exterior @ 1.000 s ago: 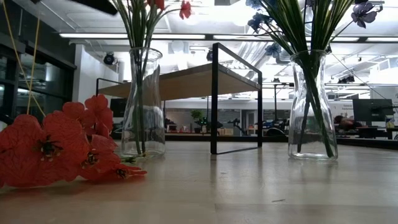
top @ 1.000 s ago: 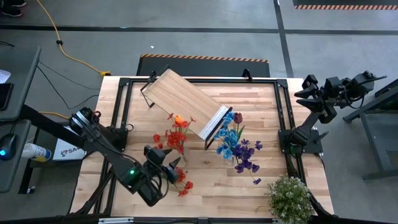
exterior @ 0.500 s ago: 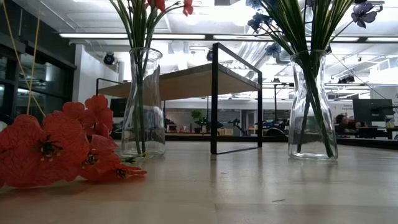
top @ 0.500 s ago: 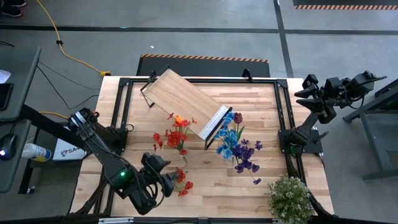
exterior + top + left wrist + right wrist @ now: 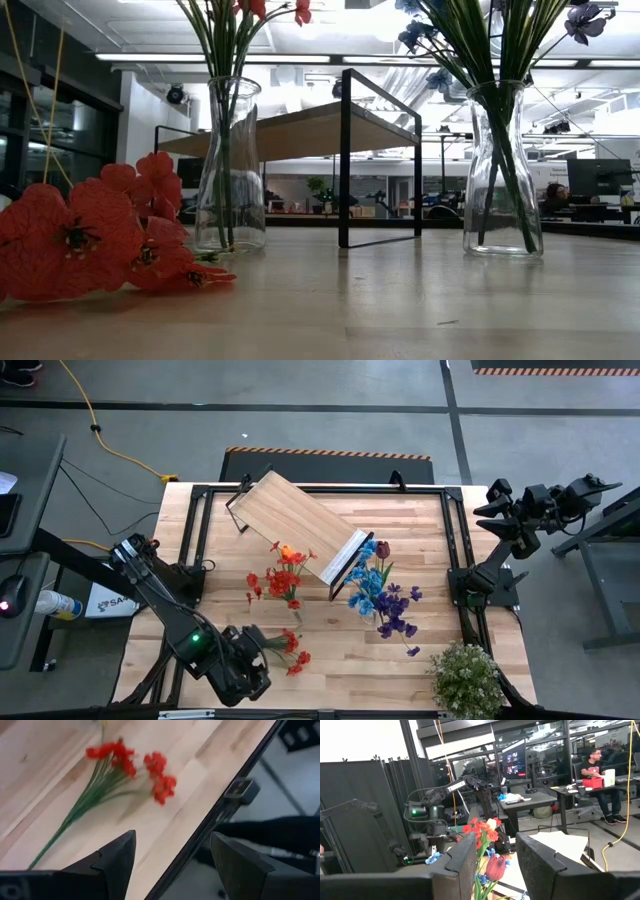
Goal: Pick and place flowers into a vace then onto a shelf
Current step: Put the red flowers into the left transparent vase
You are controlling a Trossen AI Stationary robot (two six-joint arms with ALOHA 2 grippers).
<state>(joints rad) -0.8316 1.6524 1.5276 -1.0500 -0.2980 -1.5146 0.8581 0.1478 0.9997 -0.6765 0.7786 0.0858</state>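
A loose bunch of red flowers (image 5: pixel 293 650) (image 5: pixel 130 762) lies flat on the table near its front edge, green stems (image 5: pixel 65 825) toward the left. My left gripper (image 5: pixel 260 646) (image 5: pixel 172 865) hangs open just left of the bunch and slants down at it, with nothing between its fingers. Red and orange flowers stand in one glass vase (image 5: pixel 288 588) (image 5: pixel 230 170). Blue and purple ones stand in a second vase (image 5: pixel 378 595) (image 5: pixel 503 170). The shelf (image 5: pixel 295 520) (image 5: pixel 300 130) stands behind them. My right gripper (image 5: pixel 492 512) (image 5: pixel 495 865) waits open, raised off the table's far right corner.
A bushy pale green-white plant (image 5: pixel 465 678) stands at the near right corner. A black metal frame (image 5: pixel 195 540) runs around the tabletop. Bare wood lies between the loose bunch and the plant. A person (image 5: pixel 595 770) sits at a desk in the room beyond.
My left gripper has drawn back toward the table's near left corner, kept about its height and turned at the wrist, so its fingers now slant toward the lying red bunch. It stays open. The flowers and vases have not moved.
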